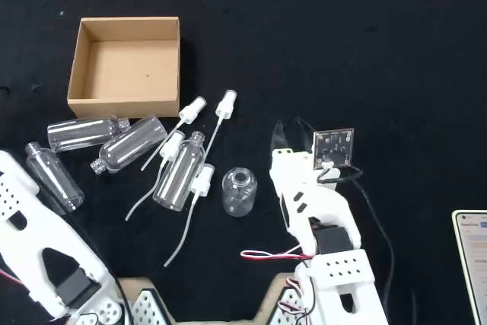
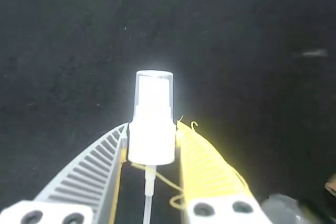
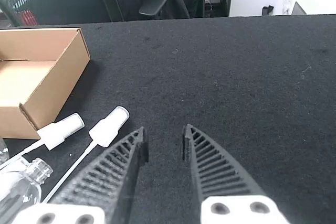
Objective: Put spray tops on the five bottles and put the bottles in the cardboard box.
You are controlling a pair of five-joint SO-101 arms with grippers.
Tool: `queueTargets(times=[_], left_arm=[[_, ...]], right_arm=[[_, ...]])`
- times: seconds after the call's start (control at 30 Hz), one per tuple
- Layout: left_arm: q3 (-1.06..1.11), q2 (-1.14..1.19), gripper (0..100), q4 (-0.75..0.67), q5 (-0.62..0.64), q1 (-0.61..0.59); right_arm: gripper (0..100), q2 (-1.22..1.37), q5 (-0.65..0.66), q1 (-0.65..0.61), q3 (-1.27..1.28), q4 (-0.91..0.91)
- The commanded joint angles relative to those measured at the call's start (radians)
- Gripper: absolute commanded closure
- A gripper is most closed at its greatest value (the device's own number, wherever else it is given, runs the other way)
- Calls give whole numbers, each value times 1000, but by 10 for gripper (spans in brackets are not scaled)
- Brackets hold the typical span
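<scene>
My left gripper [image 2: 151, 148] is shut on a white spray top [image 2: 153, 121] with a clear cap, its thin tube hanging between the grey and yellow fingers. Several clear bottles lie left of centre, such as one [image 1: 181, 171] among the loose spray tops [image 1: 192, 109]. One short bottle [image 1: 239, 192] stands upright, uncapped. My right gripper [image 1: 289, 129] is open just right of that bottle, with nothing between its black fingers [image 3: 126, 156]. Two spray tops [image 3: 109, 126] lie to its left. The cardboard box [image 1: 125, 66] sits empty at the back left.
The left arm's white body [image 1: 38, 249] fills the front left corner, close to one lying bottle [image 1: 53, 176]. A white device [image 1: 472, 256] lies at the right edge. Black cloth stretches bare to the right and back of my right gripper.
</scene>
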Motion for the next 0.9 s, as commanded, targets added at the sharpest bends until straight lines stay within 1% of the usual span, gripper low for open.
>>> queueTargets(times=[0.0,0.17,0.23,0.33,0.47,0.57,0.67,0.87], left_arm=[[-51,-129,970,44,8,13],[-45,-129,971,51,11,4],[4,-141,971,52,11,2],[177,-239,971,52,12,10],[496,-497,971,48,54,48],[714,-710,970,46,69,111],[905,-901,970,32,74,205],[1221,-1214,970,32,64,464]], right_arm=[[884,-19,5,-9,-1,-25],[884,-19,3,-9,-1,-26],[884,-21,6,-11,-2,-26],[884,-21,6,-12,-5,-26],[884,-21,8,-12,-7,-26],[884,-21,8,-12,-7,-26],[884,-21,8,-12,-7,-26],[884,-21,8,-6,-5,-23]])
